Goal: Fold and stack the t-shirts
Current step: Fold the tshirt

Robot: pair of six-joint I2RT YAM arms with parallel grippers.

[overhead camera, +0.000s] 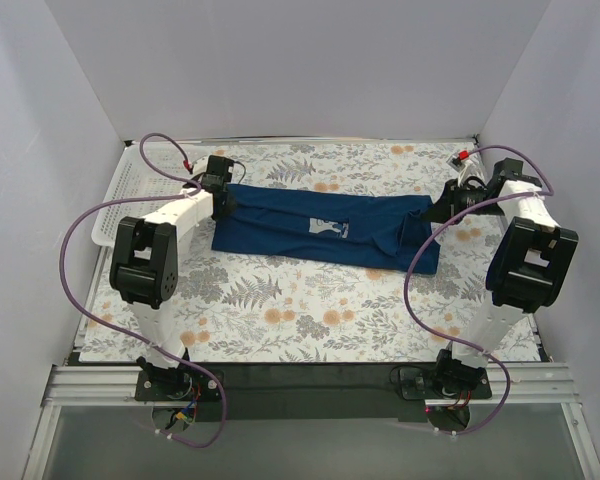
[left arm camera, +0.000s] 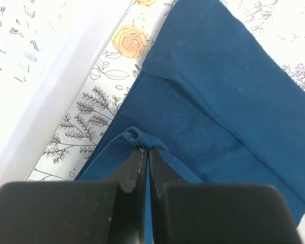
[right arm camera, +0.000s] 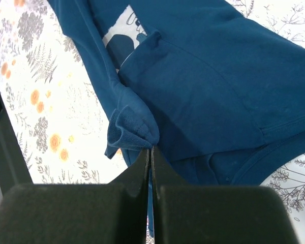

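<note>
A dark blue t-shirt (overhead camera: 325, 228) with a white print lies stretched sideways across the far middle of the flowered table. My left gripper (overhead camera: 223, 200) is shut on its left edge; in the left wrist view the cloth (left arm camera: 213, 96) bunches at the closed gripper (left arm camera: 145, 150). My right gripper (overhead camera: 442, 212) is shut on the shirt's right end; in the right wrist view a bunched fold (right arm camera: 132, 127) sits at the closed gripper (right arm camera: 150, 150), with the shirt (right arm camera: 213, 81) and its print beyond. No other t-shirt shows.
A white slotted basket (overhead camera: 120, 195) stands at the far left beside the left gripper; its rim shows in the left wrist view (left arm camera: 51, 86). White walls close the sides and back. A black bar (overhead camera: 310, 375) runs along the near edge.
</note>
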